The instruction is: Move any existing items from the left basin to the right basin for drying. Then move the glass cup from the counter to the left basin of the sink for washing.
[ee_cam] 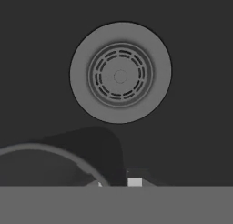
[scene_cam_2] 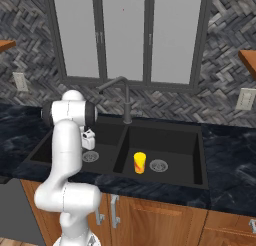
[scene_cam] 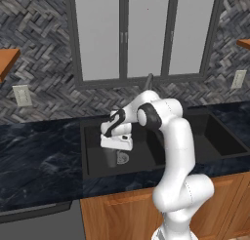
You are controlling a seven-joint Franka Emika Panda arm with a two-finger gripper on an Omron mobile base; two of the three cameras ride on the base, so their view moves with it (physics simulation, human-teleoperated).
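Pincer [scene_cam: 113,147] clamped on the glass cup [scene_cam: 111,158], low over the left basin [scene_cam: 93,156]; best set down upright beside the drain [ee_cam: 120,76], then released.

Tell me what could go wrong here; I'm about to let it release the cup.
1. The gripper pinches only the rim of the glass cup, which seems to hang above the left basin floor; released now, it may tip over.
2. It hangs beside the drain; landing on that edge could leave it tilted.
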